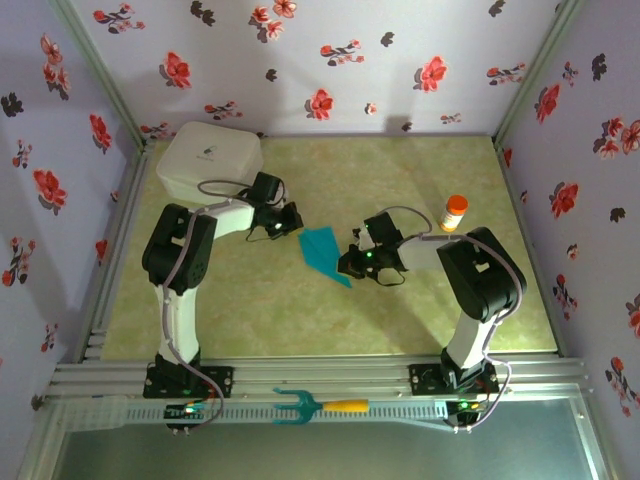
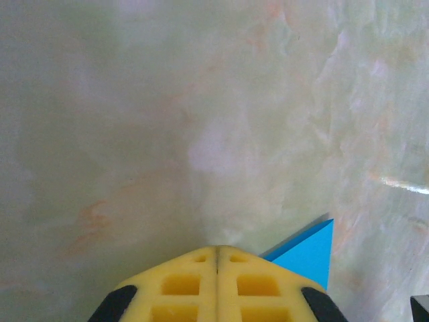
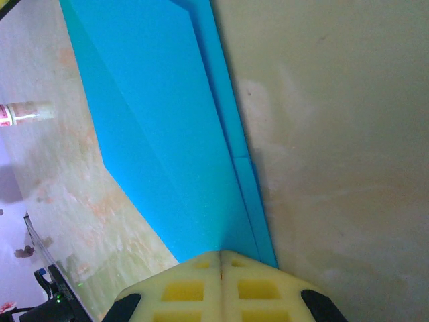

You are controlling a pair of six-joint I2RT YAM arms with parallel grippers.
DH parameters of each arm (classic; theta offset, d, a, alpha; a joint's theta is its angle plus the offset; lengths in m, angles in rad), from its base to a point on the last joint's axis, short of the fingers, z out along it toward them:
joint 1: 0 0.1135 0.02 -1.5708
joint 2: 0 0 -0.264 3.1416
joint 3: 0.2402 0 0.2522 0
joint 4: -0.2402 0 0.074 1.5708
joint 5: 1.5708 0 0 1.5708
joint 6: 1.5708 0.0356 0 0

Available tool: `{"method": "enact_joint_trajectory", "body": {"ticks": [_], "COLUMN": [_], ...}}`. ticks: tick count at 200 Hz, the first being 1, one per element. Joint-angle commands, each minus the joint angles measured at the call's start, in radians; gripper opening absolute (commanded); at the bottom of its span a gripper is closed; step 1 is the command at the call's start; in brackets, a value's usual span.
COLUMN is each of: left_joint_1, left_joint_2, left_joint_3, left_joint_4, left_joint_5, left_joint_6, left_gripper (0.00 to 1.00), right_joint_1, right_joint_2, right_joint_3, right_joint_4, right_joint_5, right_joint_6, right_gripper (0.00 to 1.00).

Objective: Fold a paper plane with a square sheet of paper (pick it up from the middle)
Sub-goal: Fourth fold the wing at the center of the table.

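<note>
Though the thin teal-blue paper (image 1: 325,255) already looks like a long pointy dart with folds down its length, we think the plane is not done, and the wings may need more folding. It lies flat near the middle of the pale green marbled tabletop (image 1: 250,310). Our left end effector (image 2: 218,249) is clenched shut beside one corner. Our right end effector (image 3: 221,253) is clenched shut at the paper's edge. Flowery purple walls (image 1: 300,60) stand around us.
</note>
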Motion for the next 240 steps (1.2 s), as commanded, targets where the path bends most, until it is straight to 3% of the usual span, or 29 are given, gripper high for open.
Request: {"method": "enact_joint_trajectory", "body": {"ticks": [1,31,81,143,162,199,240], "left_joint_1": [-0.017,-0.077,-0.195,-0.211,-0.213,-0.211,-0.211], "left_joint_2": [-0.071,-0.129,-0.076,-0.015,-0.005,-0.006,-0.015], "left_joint_3": [0.012,-0.006,-0.028,-0.064,-0.065,-0.082,-0.087], "left_joint_4": [-0.041,-0.048,-0.049,-0.014,-0.023,-0.028,-0.016], "left_joint_5": [-0.045,-0.065,0.030,0.025,0.004,0.004,0.006], "left_joint_6": [0.015,0.024,0.035,0.014,0.024,0.028,0.009], "left_gripper": [0.05,0.06,0.06,0.05,0.05,0.04,0.04], "right_joint_1": [-0.001,-0.001,-0.001,-0.001,-0.001,-0.001,-0.003], "right_joint_2": [0.014,0.005,0.003,-0.042,-0.097,-0.232,-0.330], "right_joint_3": [-0.022,-0.007,-0.010,-0.018,-0.027,-0.103,-0.168], "right_joint_4": [-0.105,-0.092,-0.093,-0.087,-0.101,-0.110,-0.172], "right_joint_5": [0.056,0.054,0.057,0.051,0.056,0.071,0.116], "right_joint_6": [0.004,0.012,0.014,0.028,0.040,0.143,0.220], "right_gripper": [0.00,0.02,0.02,0.04,0.08,0.27,0.36]}}
